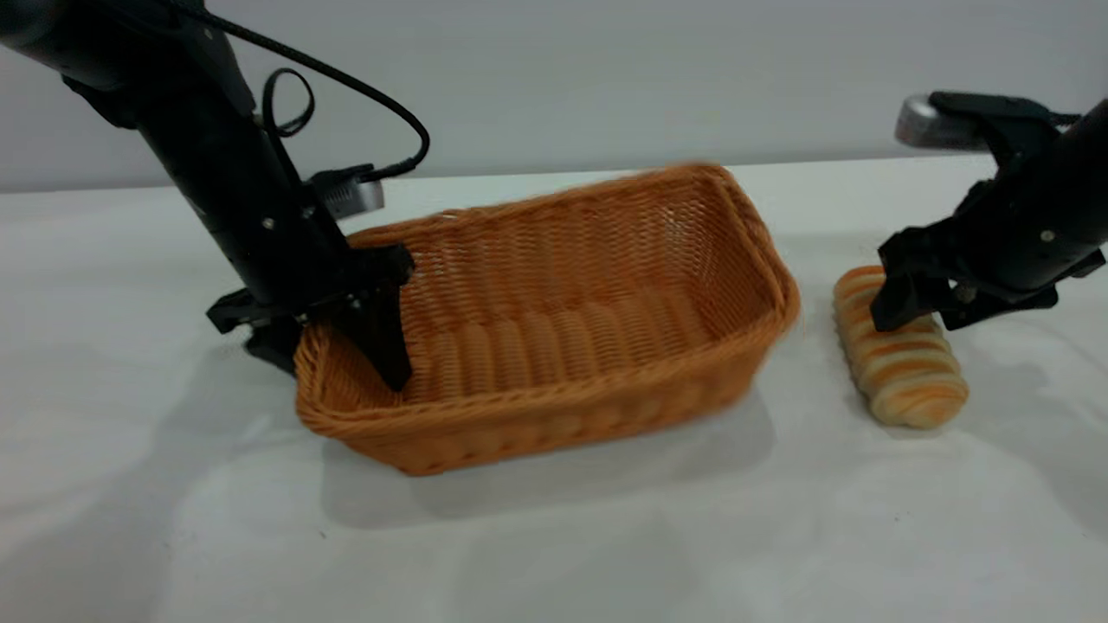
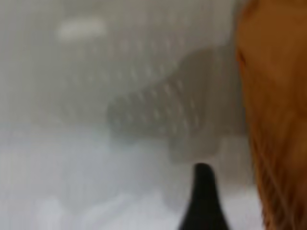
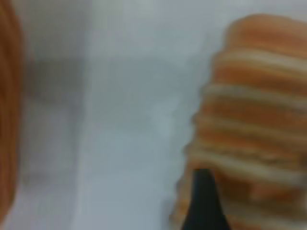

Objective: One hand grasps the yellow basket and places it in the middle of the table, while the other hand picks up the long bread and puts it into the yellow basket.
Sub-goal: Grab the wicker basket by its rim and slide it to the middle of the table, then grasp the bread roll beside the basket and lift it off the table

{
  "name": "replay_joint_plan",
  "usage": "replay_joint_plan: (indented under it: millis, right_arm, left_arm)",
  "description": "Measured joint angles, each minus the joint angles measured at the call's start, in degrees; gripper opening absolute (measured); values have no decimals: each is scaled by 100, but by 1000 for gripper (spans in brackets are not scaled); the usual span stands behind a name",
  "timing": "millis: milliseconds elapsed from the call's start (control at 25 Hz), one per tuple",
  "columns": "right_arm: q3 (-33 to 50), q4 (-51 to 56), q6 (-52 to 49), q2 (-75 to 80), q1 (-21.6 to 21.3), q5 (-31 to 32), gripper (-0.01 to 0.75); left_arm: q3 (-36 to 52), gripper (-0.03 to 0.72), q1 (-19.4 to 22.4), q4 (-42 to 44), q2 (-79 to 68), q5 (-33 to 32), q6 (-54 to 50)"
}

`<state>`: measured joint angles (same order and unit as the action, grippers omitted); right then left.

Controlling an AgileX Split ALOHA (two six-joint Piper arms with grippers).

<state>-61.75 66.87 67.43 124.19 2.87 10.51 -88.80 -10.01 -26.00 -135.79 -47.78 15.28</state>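
Note:
The yellow basket (image 1: 563, 329), orange-tan wicker, sits mid-table with its right end blurred. My left gripper (image 1: 333, 368) is opening at its left wall, with one finger inside and one outside the rim. In the left wrist view the outer finger (image 2: 204, 196) stands beside the basket's wall (image 2: 278, 120). The long bread (image 1: 900, 355), cream with golden stripes, lies on the table (image 1: 554, 536) to the right of the basket. My right gripper (image 1: 924, 320) is down on the bread's far end and open around it. In the right wrist view one finger (image 3: 204, 201) presses the bread's (image 3: 254, 110) side.
A grey wall runs behind the table's far edge. The basket's rim (image 3: 5, 120) shows at one edge of the right wrist view, with a strip of bare white table between it and the bread. Bare table lies in front of the basket.

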Motion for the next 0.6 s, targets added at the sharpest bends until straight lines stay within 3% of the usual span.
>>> replay_joint_plan:
  millis: [80,160,240,400,440,600]
  right_arm:
    - [-84,0,0,163,0,-61,577]
    - [-156,17,0,320,0,-72,512]
    - [-187,37,0,415,-6,-72,400]
    - [-191,41,133,441,-11,-72,92]
    - [-191,6,182,441,-11,-72,62]
    - [-185,-250,202,258,-168,206,56]
  left_arm:
    - [0,663,6,186,217,-181,-14]
    - [0,663,6,292,572,-295,-14]
    - [0,651,6,324,926,-350,10]
    - [5,628,6,426,1562,-425,26]
    - [5,624,6,453,1720,-465,26]
    - [33,615,6,549,2465,-648,50]
